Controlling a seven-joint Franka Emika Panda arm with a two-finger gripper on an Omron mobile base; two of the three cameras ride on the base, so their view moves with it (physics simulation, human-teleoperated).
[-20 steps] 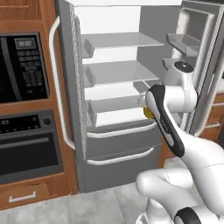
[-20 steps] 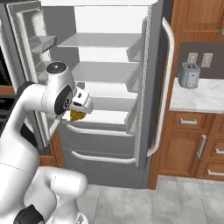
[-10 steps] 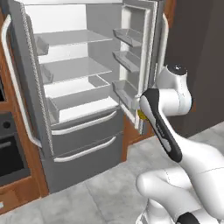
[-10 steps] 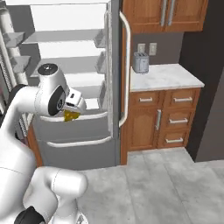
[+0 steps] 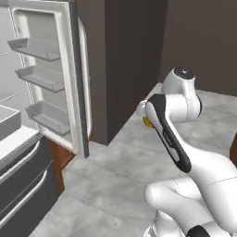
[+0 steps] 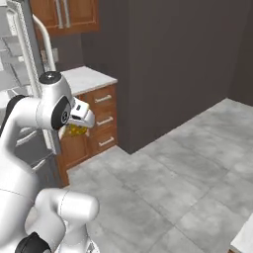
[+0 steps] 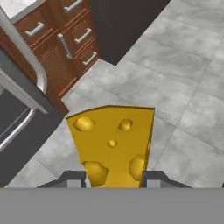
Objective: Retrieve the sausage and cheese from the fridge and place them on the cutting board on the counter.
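Flanking gripped cheese (image 7: 112,144): fridge (image 5: 44,92), wood cabinets (image 6: 94,123).

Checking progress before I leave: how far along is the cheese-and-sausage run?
Done: the cheese is out of the fridge, whose door stands open. In hand: the gripper is shut on the cheese, carried above the grey floor. Left: set it on the cutting board; whether the sausage is already there can't be judged from these views.
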